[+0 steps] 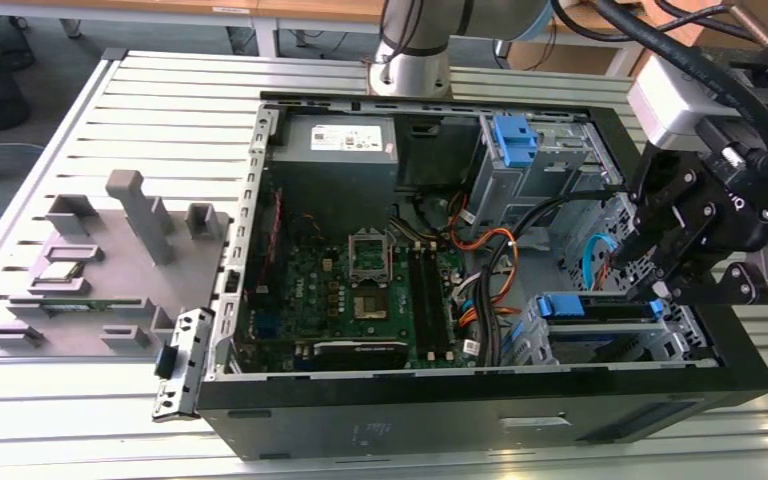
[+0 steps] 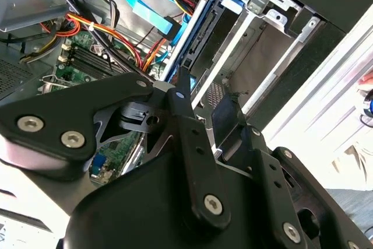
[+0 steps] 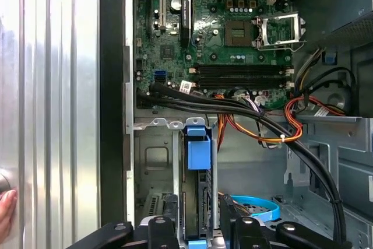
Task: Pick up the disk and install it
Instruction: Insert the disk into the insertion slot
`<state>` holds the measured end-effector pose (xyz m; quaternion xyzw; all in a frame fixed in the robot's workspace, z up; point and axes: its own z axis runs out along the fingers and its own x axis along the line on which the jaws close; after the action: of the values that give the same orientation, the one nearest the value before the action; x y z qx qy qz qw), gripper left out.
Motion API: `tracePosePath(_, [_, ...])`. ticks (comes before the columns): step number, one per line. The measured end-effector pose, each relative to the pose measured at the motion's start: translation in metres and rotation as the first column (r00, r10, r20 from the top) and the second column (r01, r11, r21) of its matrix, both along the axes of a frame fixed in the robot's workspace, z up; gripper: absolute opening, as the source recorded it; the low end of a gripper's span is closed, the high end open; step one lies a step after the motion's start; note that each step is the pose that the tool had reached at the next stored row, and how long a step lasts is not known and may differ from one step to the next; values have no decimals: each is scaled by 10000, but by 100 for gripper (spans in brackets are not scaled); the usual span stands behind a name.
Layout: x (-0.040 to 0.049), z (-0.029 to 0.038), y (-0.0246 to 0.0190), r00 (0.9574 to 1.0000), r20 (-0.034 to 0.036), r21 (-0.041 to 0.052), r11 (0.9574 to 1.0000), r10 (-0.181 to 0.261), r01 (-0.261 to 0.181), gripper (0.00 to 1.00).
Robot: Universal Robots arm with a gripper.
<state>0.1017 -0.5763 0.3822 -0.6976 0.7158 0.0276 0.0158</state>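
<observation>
Silver-grey slats make up the table (image 1: pixel 37 400), and an open black computer case (image 1: pixel 491 415) lies on it towards its edge on the exterior view's right. The disk (image 1: pixel 584 310) stands on edge in the drive cage in the case's corner nearest the camera on that side, its blue rail tab uppermost; both wrist views show it slotted between the cage walls (image 3: pixel 198 193) (image 2: pixel 204 33). The gripper (image 1: pixel 671 285) hangs over this cage with its fingers (image 3: pixel 164 228) spread, one on either side of the disk and not clamping it. Orange and black cables (image 3: pixel 274 129) run past the cage beside the green motherboard (image 1: pixel 371 290).
</observation>
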Motion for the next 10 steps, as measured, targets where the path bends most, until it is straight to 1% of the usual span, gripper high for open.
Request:
tracePosePath(1, [-2, -6, 1, 10000, 5, -3, 10000, 0, 0, 42])
tracePosePath(3, [-14, -37, 11, 10000, 55, -5, 10000, -1, 1, 42])
tracePosePath(10, [-14, -43, 12, 10000, 57, -3, 10000, 0, 0, 42])
